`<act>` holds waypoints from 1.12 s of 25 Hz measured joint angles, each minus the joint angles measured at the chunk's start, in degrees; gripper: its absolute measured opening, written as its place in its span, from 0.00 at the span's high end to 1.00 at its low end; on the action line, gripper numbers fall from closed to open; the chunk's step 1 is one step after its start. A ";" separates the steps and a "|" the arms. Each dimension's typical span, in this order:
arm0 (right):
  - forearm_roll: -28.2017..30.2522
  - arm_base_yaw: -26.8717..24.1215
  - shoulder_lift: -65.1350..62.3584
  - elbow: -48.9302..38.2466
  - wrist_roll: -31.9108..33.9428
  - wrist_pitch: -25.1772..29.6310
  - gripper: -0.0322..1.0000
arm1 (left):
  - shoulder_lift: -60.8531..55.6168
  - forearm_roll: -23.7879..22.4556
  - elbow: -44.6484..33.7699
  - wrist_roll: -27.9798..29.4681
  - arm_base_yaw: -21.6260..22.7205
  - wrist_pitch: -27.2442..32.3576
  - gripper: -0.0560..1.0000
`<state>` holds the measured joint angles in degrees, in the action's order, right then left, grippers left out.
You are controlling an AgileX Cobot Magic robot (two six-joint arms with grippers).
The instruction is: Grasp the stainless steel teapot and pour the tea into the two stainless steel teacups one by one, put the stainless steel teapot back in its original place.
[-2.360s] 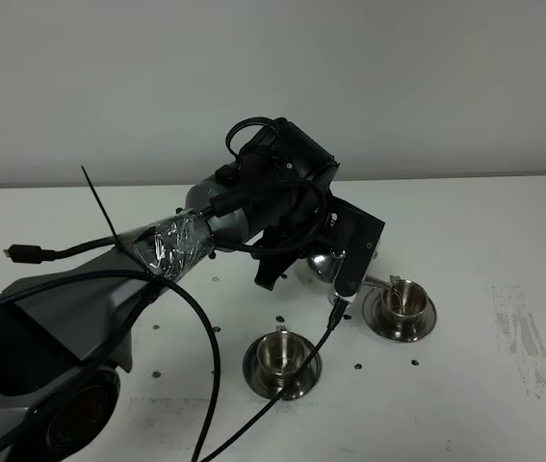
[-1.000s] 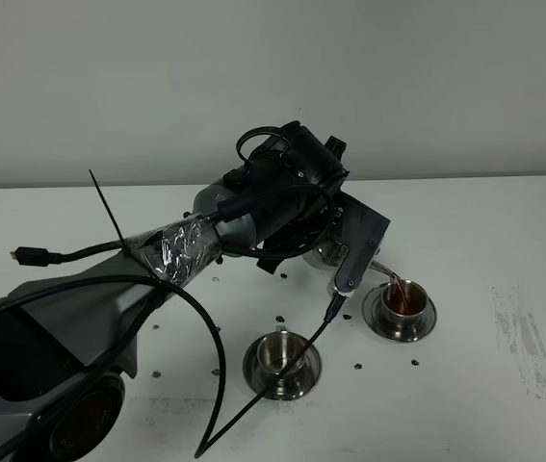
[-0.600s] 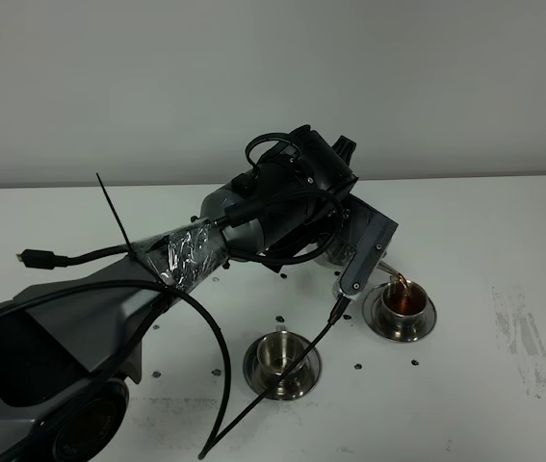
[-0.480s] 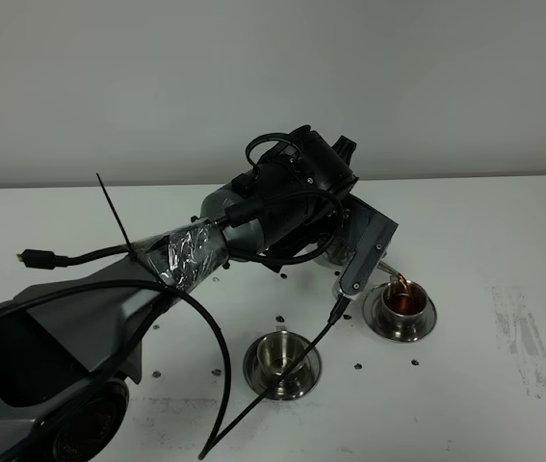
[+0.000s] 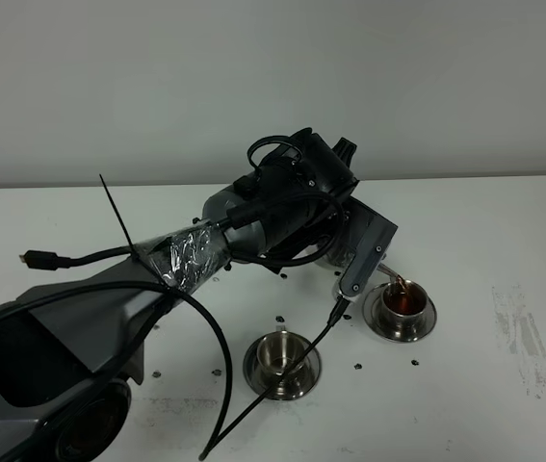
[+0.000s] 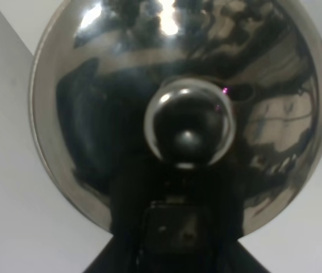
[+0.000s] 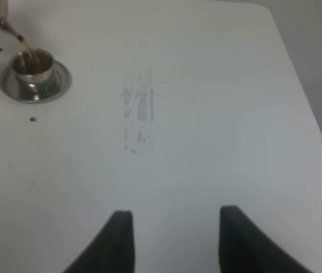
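My left gripper [image 5: 342, 243] reaches across the middle and is shut on the stainless steel teapot [image 5: 326, 256], holding it tilted. The arm hides most of the pot. Its thin spout [image 5: 386, 275] pours tea [image 5: 406, 302] into the right teacup [image 5: 407, 306] on its steel saucer [image 5: 427, 325]. The left wrist view is filled by the lid [image 6: 92, 114] and its knob [image 6: 187, 126]. The near teacup [image 5: 281, 354] holds no tea. My right gripper [image 7: 175, 239] is open, high over bare table; its view shows the spout [image 7: 1, 24] and the filling cup [image 7: 33, 63]. The round plate is hidden.
A black cable [image 5: 297, 371] hangs from the left arm across the near cup. Small dark specks [image 5: 359, 366] dot the table around the cups. A grey scuffed patch [image 5: 518, 337] lies to the right, also in the right wrist view [image 7: 138, 111]. The table's right edge [image 7: 314, 131] shows there.
The left arm has tipped the teapot further toward the right cup. That cup was empty at first and now holds reddish-brown tea. The near cup has not changed.
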<state>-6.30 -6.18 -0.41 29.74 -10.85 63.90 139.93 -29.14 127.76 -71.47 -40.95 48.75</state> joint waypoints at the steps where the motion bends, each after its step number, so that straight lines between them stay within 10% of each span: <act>1: 0.00 0.00 0.00 0.00 0.00 0.00 0.64 | 0.07 0.00 0.00 0.00 -0.04 0.00 0.76; 28: 0.00 0.00 0.00 0.00 0.00 0.00 0.64 | 0.76 -5.03 0.00 1.19 -1.50 0.03 0.76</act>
<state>-6.30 -6.18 -0.41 29.74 -10.85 63.90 140.68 -34.17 127.76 -70.28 -42.45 48.78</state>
